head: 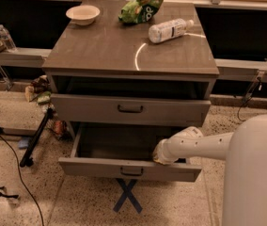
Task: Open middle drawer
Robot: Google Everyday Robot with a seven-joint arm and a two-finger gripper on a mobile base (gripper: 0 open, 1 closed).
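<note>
No readable print on the chip bag (pixel 140 8) or bottle (pixel 170 30); gripper (pixel 158 154) sits down inside the middle drawer (pixel 96 167).

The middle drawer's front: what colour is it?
Grey middle drawer, best in the camera view; the tool reaches into it.

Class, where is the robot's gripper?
Camera view, lower right of centre: the gripper sits inside the pulled-out grey metal middle drawer, at its right end, just behind the flat front.
</note>
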